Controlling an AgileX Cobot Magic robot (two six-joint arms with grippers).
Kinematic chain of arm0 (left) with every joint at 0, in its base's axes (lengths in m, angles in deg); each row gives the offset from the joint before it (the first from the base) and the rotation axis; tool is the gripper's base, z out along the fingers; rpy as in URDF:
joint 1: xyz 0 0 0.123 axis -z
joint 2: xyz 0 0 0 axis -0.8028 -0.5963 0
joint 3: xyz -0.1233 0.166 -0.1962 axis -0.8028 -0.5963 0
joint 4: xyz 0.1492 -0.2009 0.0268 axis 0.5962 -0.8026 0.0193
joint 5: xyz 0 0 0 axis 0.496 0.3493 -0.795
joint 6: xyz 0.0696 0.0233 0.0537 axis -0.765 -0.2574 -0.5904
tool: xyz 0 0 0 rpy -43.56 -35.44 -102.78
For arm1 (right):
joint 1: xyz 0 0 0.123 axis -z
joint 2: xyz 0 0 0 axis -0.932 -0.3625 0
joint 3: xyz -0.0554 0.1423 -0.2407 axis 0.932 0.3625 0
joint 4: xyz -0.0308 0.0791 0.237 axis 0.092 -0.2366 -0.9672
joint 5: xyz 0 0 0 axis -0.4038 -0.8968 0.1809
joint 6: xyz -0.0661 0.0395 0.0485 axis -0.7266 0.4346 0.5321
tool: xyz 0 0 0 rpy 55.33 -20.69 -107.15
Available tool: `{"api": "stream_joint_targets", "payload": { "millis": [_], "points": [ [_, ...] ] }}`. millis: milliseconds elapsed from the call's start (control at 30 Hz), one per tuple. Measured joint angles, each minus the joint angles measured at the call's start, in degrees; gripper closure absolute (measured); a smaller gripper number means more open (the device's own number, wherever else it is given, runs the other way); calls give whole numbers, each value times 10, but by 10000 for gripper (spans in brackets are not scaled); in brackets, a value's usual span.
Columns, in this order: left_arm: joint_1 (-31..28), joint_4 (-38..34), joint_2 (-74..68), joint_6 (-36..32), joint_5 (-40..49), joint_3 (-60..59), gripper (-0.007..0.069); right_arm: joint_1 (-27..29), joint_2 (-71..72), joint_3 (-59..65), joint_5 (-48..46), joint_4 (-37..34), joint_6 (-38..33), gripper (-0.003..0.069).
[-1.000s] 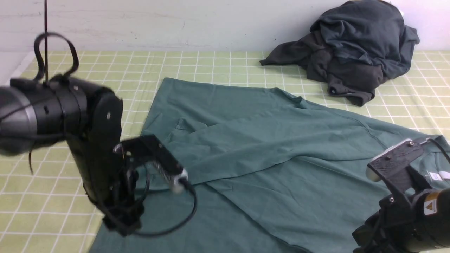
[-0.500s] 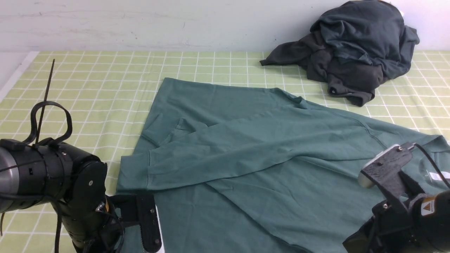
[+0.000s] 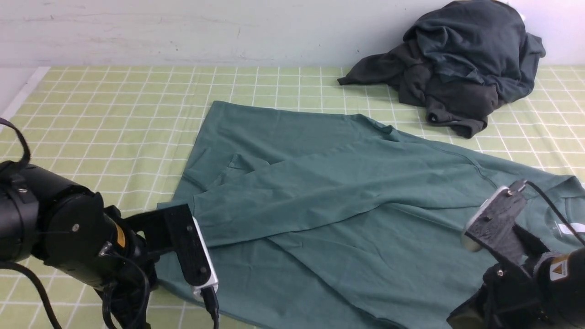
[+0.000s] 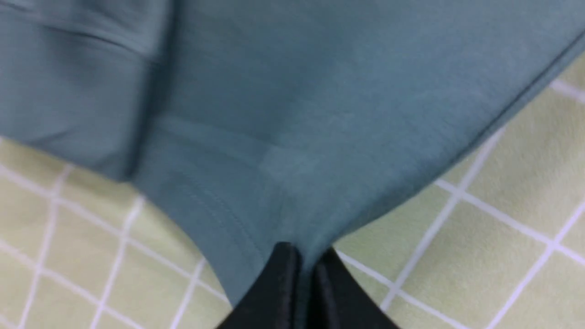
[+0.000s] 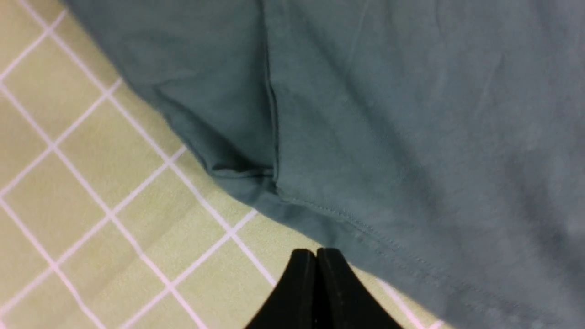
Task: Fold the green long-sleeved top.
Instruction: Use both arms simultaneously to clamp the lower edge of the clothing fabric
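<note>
Pale wall [image 3: 183,27] at the back, green-checked worktop [image 3: 114,114] below it, green top [image 3: 365,260] spread flat over the middle and right, well apart from the dark heap [image 3: 461,68] at far right. Long axis runs roughly left–right, slightly skewed: hem [image 3: 201,137] toward the robot's left, neck label [image 3: 569,228] toward its right, so it points collar-right. One sleeve [image 3: 297,201] lies across the body, with its cuff ending near the hem side. Left claw [image 4: 299,269] is at the near-left hem corner, jaws together and clamped on the fabric; the cloth tents into the tips in the left wrist view. Right claw [image 5: 316,262] is at the near edge, collar end, jaws together. Its tips sit just beside the stitched edge with nothing visibly between them, so I read no grip there. Key relation: the whole garment lies away from and to the right of the left claw. My read is that the next move keeps that corner in the left claw while the right claw opens and grips the near edge at the collar end. Right arm is nearer and already placed for it. Risk: a one-corner pull skews the hem.
</note>
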Motion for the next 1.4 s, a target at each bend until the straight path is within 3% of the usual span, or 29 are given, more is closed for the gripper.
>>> {"api": "stream_joint_targets", "payload": {
  "millis": [133, 233, 300, 467, 633, 800, 1033, 1167, 1400],
  "points": [
    [0, -1, 20, 71, 2, 1, 619, 0, 8, -26, -8, 44, -55, 662],
    [0, -2, 24, 136, 6, 1, 619, 0, -1, -43, -7, 124, -88, 615],
    [0, -2, 24, 163, 11, 1, 619, 0, -30, -42, -15, 197, -94, 531],
    [0, -8, 24, 185, 29, 1, 619, 0, -106, -21, -21, 314, -99, 370],
    [0, -26, 24, 188, 36, 1, 619, 0, -162, -8, 9, 392, -100, 333],
    [0, -45, 24, 188, 37, 1, 619, 0, -184, 3, 37, 424, -99, 368],
    [0, -48, 24, 186, 37, 1, 619, 0, -185, 6, 54, 445, -50, 567],
    [0, -48, 24, 186, 37, 1, 619, 0, -180, 8, 57, 446, -36, 641],
    [0, -48, 24, 186, 33, 1, 619, 0, -150, 9, 54, 414, -17, 650]
  ]
}}
